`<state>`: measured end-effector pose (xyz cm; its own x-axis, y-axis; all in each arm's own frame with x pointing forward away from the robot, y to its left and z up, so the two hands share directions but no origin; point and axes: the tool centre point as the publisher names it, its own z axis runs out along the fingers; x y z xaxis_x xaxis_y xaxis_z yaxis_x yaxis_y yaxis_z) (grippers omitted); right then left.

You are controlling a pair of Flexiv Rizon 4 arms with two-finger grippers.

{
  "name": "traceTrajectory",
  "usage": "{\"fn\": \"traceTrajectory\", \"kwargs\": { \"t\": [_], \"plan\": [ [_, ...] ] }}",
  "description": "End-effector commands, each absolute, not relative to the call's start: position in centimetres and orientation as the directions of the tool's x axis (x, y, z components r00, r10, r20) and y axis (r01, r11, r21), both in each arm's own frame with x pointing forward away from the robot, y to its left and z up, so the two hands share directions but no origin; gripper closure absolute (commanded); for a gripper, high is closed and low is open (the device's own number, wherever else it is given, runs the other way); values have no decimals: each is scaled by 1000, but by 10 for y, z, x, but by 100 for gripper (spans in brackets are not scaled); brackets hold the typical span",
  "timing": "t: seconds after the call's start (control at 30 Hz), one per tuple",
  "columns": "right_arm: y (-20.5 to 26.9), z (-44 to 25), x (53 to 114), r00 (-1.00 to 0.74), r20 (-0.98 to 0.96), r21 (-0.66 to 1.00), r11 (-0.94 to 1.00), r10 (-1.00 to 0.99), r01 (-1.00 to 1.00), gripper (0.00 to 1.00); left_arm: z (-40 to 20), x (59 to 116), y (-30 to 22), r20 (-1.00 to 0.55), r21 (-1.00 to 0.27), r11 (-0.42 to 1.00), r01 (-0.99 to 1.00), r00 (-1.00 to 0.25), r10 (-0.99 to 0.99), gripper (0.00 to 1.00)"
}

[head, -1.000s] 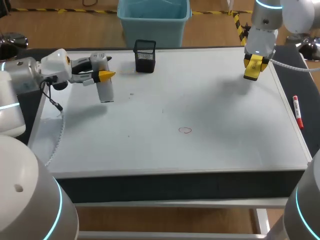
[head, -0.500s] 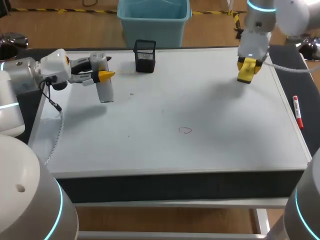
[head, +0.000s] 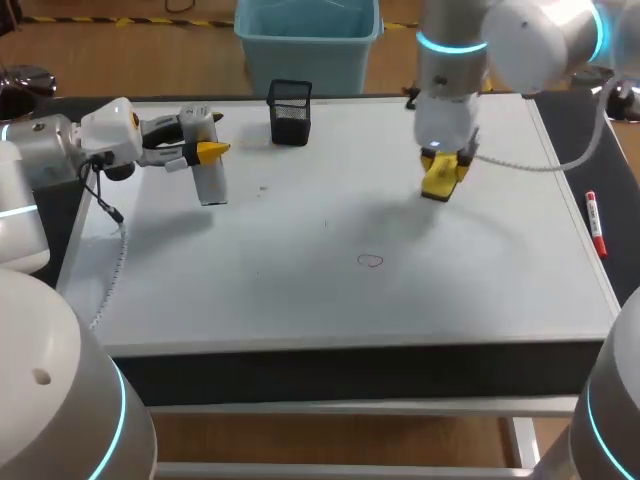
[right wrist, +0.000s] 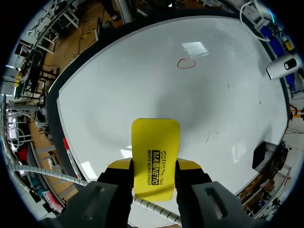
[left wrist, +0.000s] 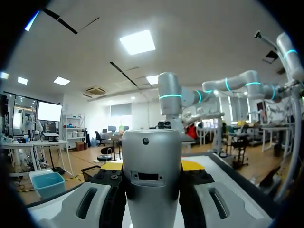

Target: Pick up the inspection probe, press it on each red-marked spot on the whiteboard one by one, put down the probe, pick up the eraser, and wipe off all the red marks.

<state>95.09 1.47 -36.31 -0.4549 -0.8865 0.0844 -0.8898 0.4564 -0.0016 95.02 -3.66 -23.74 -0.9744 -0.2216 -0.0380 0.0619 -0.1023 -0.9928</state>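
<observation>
A single red mark (head: 371, 261) (right wrist: 186, 63) is on the whiteboard (head: 300, 290), near its middle. My right gripper (head: 440, 172) (right wrist: 156, 167) is shut on the yellow eraser (head: 439, 178) (right wrist: 156, 154) and hangs above the board, behind and to the right of the mark. At the board's back left, my left gripper (head: 205, 152) (left wrist: 152, 167) lies level and is shut on the silver-grey inspection probe (head: 209, 178) (left wrist: 152, 183), whose body hangs clear above the board.
A black mesh holder (head: 290, 112) (right wrist: 263, 154) stands at the back edge, between the two arms. A red marker (head: 596, 225) (right wrist: 66, 145) lies on the dark strip to the right of the board. A few faint specks dot the white surface.
My right arm has carried the eraser from the back right corner leftward and forward, closer to the red mark. The left arm and the probe have not moved.
</observation>
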Motion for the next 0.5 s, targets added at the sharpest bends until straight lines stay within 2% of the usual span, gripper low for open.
{"fn": "traceTrajectory", "kwargs": {
  "t": [0.03,0.5],
  "plan": [
    [46,-371,923,-452,106,-49,449,-886,-892,100,-237,950,-37,-39,-993,-103,63,-974,-223,100],
    [125,-397,862,-384,66,31,386,-921,-922,100,-237,950,-37,-39,-993,-103,63,-974,-223,100]
  ]
}}
